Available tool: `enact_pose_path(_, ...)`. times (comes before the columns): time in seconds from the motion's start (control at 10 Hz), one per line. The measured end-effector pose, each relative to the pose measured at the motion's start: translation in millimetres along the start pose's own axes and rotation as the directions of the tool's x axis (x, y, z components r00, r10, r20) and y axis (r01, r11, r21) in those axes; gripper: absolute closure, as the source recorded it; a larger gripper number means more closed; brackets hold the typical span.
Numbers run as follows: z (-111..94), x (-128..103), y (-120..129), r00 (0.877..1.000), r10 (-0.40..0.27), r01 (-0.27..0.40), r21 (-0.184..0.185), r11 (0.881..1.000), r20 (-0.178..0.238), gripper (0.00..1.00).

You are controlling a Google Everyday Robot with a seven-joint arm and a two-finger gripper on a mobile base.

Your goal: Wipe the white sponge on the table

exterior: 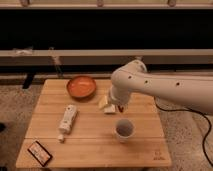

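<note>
The white sponge [105,103] is a small cream block, lying on the light-brown wooden table [145,145] just right of centre. My gripper [114,103] hangs from the white arm that reaches in from the right, and it is to the right of the sponge, well above the table top. The gripper is not touching the sponge.
An orange bowl [81,86] stands at the back of the table. A white bottle with a label [67,119] lies left of centre. A white cup [123,129] stands in front of the gripper. A small dark packet [39,153] lies at the front left corner.
</note>
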Motion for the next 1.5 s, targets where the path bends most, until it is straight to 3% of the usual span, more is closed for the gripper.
enact_pose_path(0.7,0,-1,0,1.000,-0.001,0.001,0.000,1.000,0.000,0.20)
enact_pose_path(0.9,5,-7,1,1.000,-0.020,0.020,0.009,1.000,-0.017,0.20)
enact_pose_path(1.1,28,-36,10,0.998,-0.046,0.046,0.019,0.999,-0.044,0.20)
enact_pose_path(1.3,59,-80,27,0.995,-0.069,0.071,0.027,0.997,-0.071,0.20)
enact_pose_path(1.5,95,-110,29,0.991,-0.083,0.089,0.060,0.994,-0.103,0.20)
